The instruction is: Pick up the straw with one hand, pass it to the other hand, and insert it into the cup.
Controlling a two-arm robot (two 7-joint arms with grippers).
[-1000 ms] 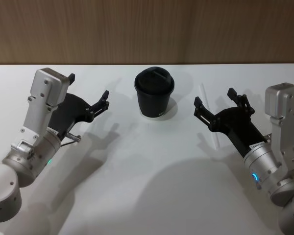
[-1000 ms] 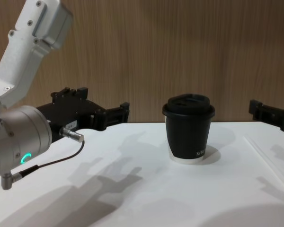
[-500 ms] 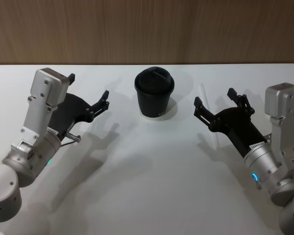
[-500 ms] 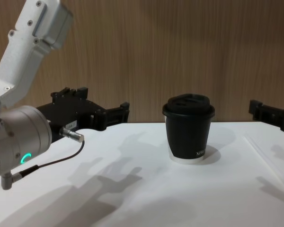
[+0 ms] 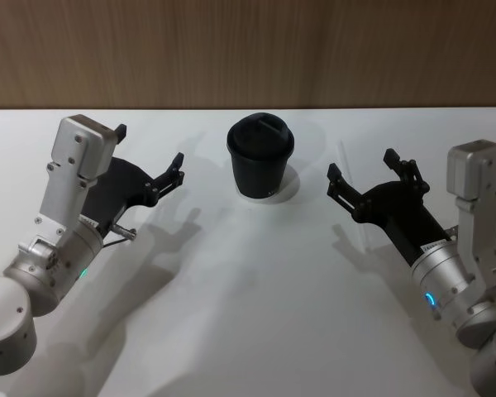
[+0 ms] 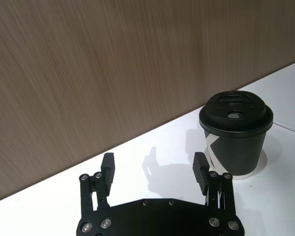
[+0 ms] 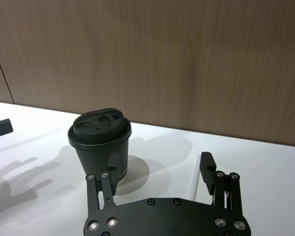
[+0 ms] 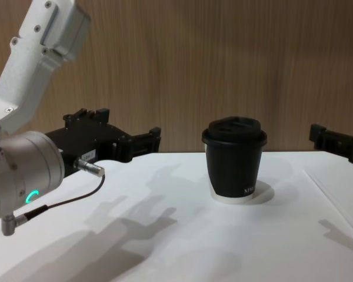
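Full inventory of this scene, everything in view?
cup: 1, black with domed lid, upright at the back middle of the table
straw: 1, white, lying flat on the table to the right of the cup
table: 1, white, under everything
wall: 1, brown wood, behind the table
left gripper: 1, black, fingers open, left of the cup
right gripper: 1, black, fingers open, above the straw
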